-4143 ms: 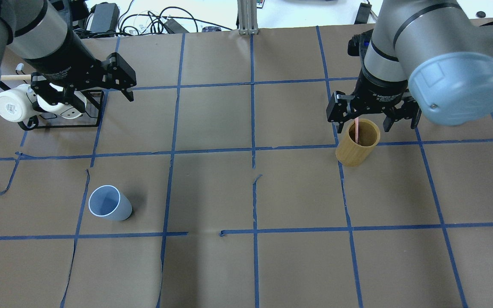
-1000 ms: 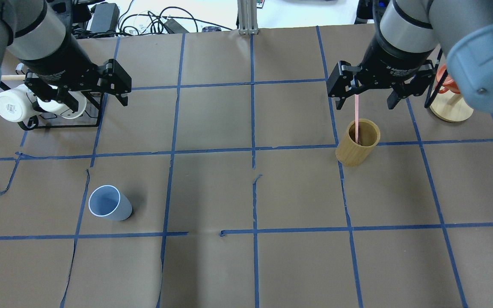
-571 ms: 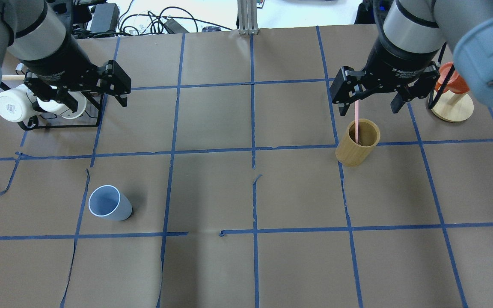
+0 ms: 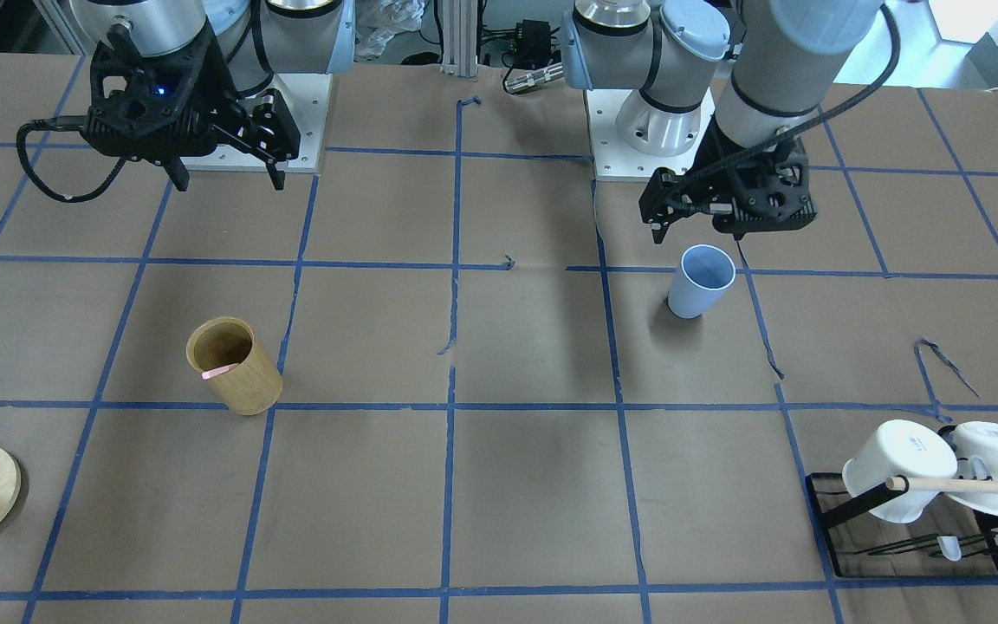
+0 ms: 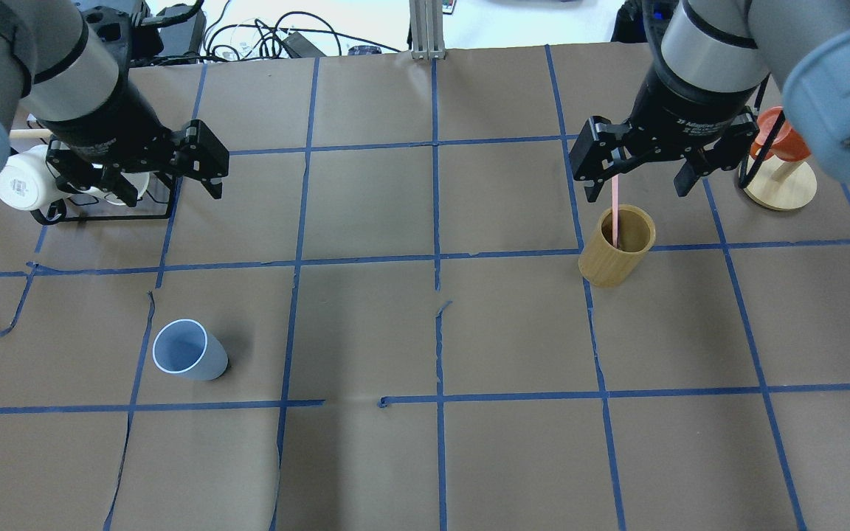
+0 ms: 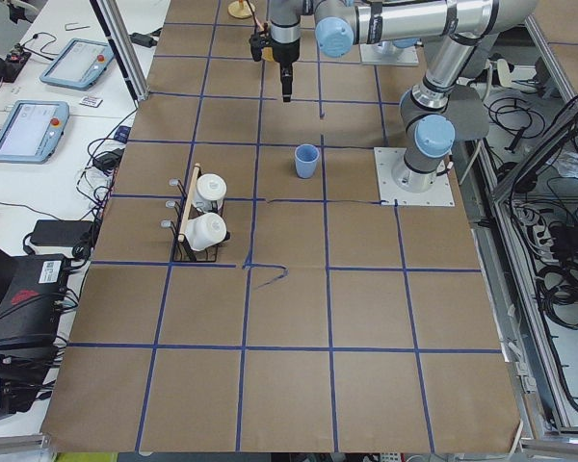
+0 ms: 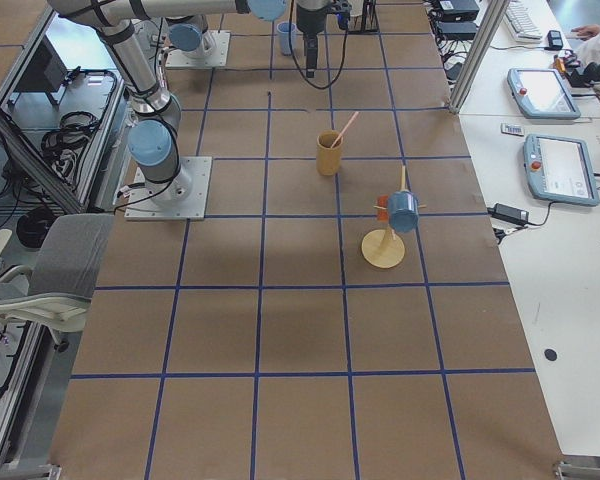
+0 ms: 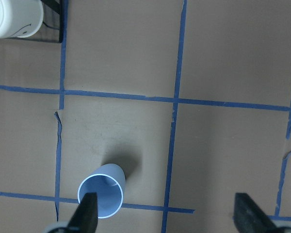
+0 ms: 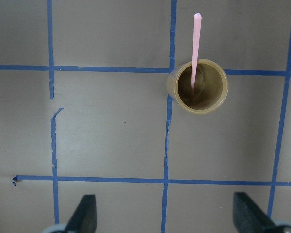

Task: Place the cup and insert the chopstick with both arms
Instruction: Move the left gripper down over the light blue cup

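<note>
The light-blue cup (image 5: 189, 351) stands upright on the brown table, also in the front view (image 4: 700, 282) and the left wrist view (image 8: 101, 196). My left gripper (image 5: 173, 193) is open and empty, high above the table and beyond the cup; in its wrist view the cup lies by the left finger (image 8: 87, 216). The pink chopstick (image 5: 614, 210) leans in the tan bamboo cylinder (image 5: 615, 258), as the right wrist view (image 9: 196, 48) shows. My right gripper (image 5: 637, 193) is open and empty, above and just beyond the cylinder.
A black rack (image 4: 845, 503) with white mugs (image 4: 897, 468) and a long wooden rod (image 4: 975, 487) stands at the far left of the table. A round wooden stand (image 5: 779, 188) with an orange piece stands at the far right. Blue tape lines grid the table.
The right gripper has risen higher above the cylinder's rim and drawn back; the chopstick stays in the cylinder. The left gripper has shifted slightly toward the cup. The cup has not moved.
</note>
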Robot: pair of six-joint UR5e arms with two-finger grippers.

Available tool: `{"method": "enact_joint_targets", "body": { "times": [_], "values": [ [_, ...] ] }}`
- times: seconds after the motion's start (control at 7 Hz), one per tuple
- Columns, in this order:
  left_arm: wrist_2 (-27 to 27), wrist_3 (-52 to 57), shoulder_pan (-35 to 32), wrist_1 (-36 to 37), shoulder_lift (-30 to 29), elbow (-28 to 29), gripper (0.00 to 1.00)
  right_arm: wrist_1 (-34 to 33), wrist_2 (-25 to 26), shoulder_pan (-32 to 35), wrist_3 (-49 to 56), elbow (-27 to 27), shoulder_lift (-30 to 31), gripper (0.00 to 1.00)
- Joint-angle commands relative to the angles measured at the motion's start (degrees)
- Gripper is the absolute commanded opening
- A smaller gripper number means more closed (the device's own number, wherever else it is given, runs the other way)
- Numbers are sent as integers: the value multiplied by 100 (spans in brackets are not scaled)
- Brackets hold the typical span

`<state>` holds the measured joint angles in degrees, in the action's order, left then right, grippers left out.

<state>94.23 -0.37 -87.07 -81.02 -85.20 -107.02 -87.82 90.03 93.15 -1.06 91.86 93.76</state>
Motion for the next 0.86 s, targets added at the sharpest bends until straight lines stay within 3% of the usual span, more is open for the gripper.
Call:
{"method": "enact_joint_targets", "body": {
  "times": [0.0,0.29,0.57,0.71],
  "values": [
    [535,19,58,1084,-23,-1508,100,-251,59,10,9,59,-137,100],
    [526,90,172,1921,-137,-2119,99,-1250,67,-7,61,191,-690,100],
    [587,116,207,1941,-225,-2314,98,-2540,145,-42,97,550,-1017,100],
    [579,116,251,1958,-269,-2315,71,-2634,146,-69,297,691,-1069,100]
  ]
}}
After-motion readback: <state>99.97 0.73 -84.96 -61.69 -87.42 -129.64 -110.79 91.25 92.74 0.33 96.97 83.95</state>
